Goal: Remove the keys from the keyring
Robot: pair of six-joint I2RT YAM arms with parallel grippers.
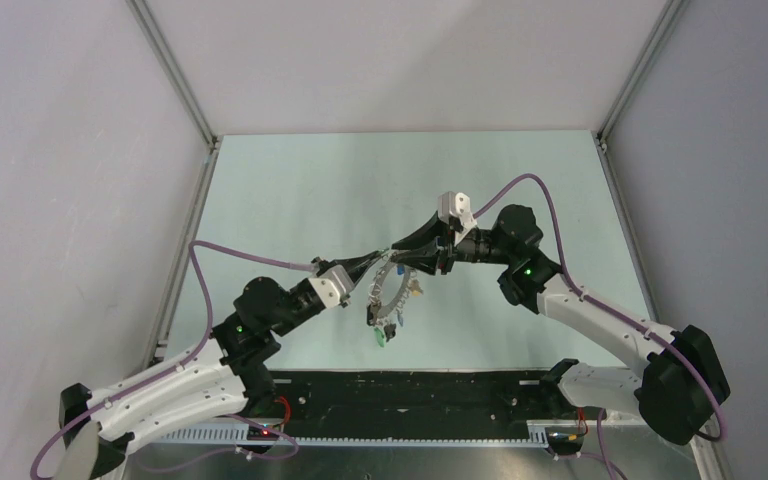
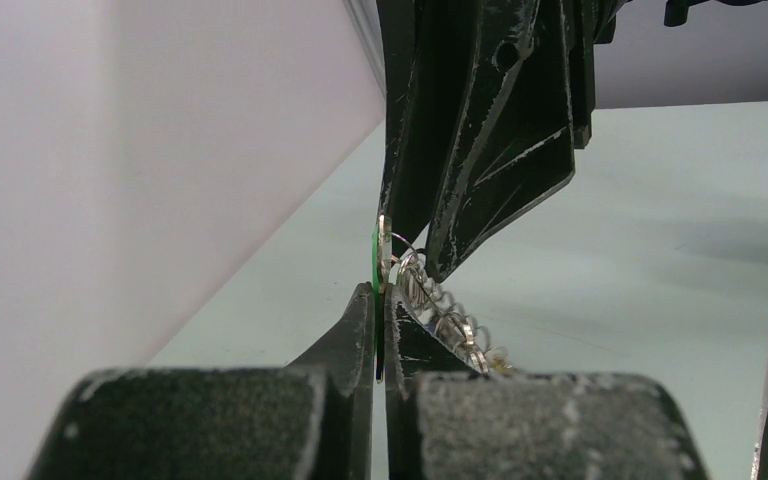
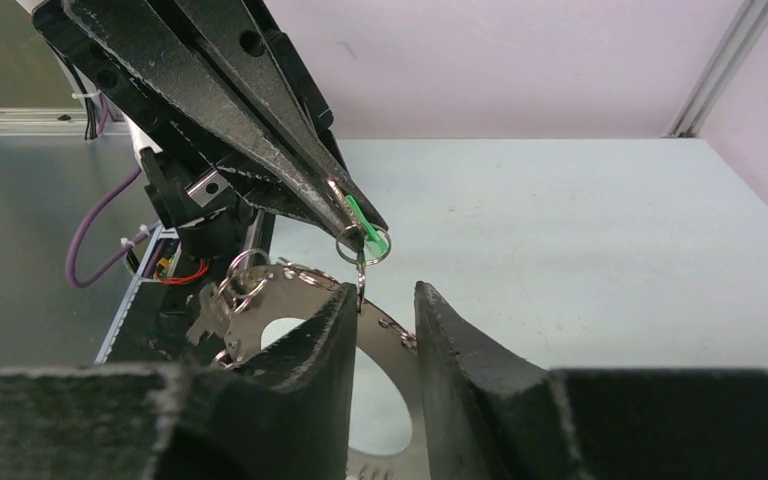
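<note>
The jaws of the left arm [image 1: 190, 385] are clenched flat on a thin green plastic key tag [image 2: 376, 285], with a small silver split ring [image 3: 362, 245] at their tips. The jaws of the right arm [image 1: 600, 320] stand apart, released, straddling that small ring just above the large flat brownish-grey metal keyring [image 3: 295, 300]. Both arms reach inward, forearms raised, tips meeting mid-worktop. The keyring hangs tilted below them, small coloured-head keys [image 1: 382, 335] dangling from its lower edge over the pale green worktop [image 1: 310, 190]. The right wrist's own fingers hide the keyring's lower half; how the tag joins it is unclear
</note>
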